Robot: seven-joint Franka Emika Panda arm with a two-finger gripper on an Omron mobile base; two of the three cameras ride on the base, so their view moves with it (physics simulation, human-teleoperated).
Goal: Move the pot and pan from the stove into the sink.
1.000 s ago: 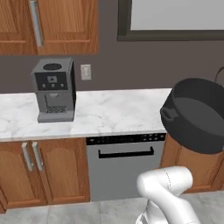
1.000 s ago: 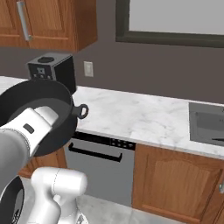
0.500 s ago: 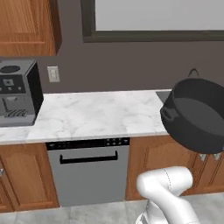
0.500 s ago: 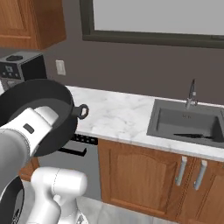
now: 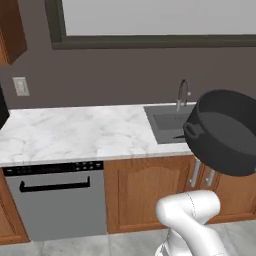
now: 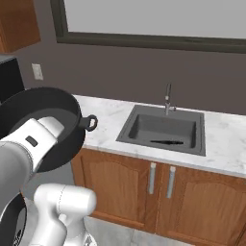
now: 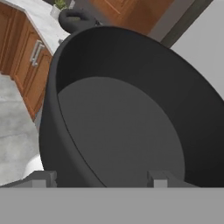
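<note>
The gripper (image 7: 99,179) holds the dark grey cylindrical pot (image 5: 227,132) tilted in the air by its rim; ahead lies the dark recessed sink (image 6: 163,129) in the marble bench (image 5: 75,132).

The pot (image 5: 227,132) is cut by the frame's right edge and hides part of the sink (image 5: 167,122).

Dark grey pot (image 5: 227,132) (marble-veined counter (image 5: 75,132))

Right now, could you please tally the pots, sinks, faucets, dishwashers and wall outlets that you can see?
pot: 1
sink: 1
faucet: 1
dishwasher: 1
wall outlet: 1
Total: 5
</note>
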